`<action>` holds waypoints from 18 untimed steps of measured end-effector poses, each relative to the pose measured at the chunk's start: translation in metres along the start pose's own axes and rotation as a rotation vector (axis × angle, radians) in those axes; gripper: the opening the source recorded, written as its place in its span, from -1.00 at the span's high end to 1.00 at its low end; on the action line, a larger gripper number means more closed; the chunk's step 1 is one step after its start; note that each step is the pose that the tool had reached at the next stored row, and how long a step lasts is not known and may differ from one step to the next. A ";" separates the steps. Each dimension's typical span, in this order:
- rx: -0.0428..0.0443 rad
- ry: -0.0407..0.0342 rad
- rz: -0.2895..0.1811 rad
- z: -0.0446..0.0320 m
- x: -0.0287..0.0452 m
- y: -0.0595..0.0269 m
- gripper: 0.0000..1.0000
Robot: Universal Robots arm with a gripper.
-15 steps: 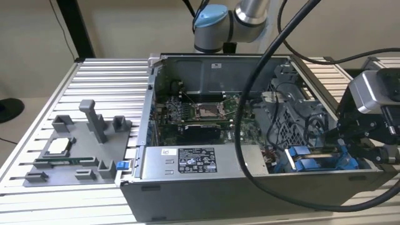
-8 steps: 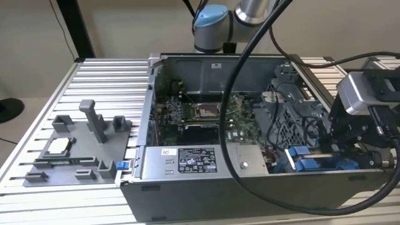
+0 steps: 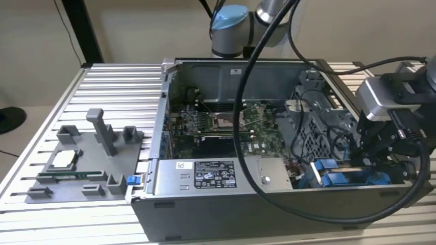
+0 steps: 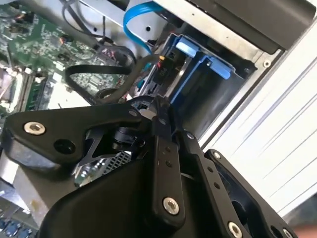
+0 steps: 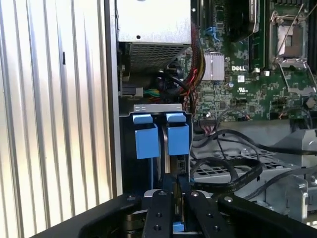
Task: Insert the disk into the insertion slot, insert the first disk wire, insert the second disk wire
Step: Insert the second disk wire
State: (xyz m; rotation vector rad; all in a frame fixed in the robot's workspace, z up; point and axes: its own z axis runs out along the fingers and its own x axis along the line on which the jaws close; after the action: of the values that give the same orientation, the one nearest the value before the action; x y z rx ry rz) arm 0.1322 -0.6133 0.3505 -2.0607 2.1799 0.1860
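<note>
One open desktop computer case (image 3: 204,209) of grey sheet metal lies on its side on a ribbed aluminium table (image 3: 116,87). Bare table runs along the exterior view's left and along the near edge.

One green motherboard (image 3: 225,122) lies flat in the case floor, with open room above it.

One grey power-supply box (image 3: 214,176) with a white label sits against the near wall.

One perforated metal cage (image 3: 320,132) stands to the exterior view's right of the board, with loose black cables (image 5: 223,168) looped over it.

One insertion slot (image 5: 148,107), a rectangular grey metal bay, is set in the case's near corner on the exterior view's right, hard against the case wall. It is crowded by cables on its inner side.

One disk (image 5: 178,139), told by its bright blue plastic frame, sits inside that slot with its squared blue tabs facing out. Little of its silver body can be made out.

One blue ribbon cable (image 4: 136,20) curves just beside the bay.

One gripper (image 5: 178,210), matt black with bolted link arms, hangs directly over the slot. Its fingers (image 5: 161,213) are drawn close together, and whether anything is pinched between them cannot be told.

One grey moulded fixture (image 3: 89,163) with upright posts stands on the table to the exterior view's left, well apart from the gripper.
</note>
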 end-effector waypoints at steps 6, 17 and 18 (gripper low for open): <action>0.0347 0.0331 -0.006 0.0029 -0.0143 0.0085 1.00; 0.0918 0.0325 -0.016 0.0051 -0.0274 0.0222 1.00; 0.1034 0.0390 -0.018 0.0052 -0.0275 0.0222 1.00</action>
State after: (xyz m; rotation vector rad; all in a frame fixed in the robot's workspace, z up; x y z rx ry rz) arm 0.1116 -0.5841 0.3503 -2.0441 2.1433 0.0306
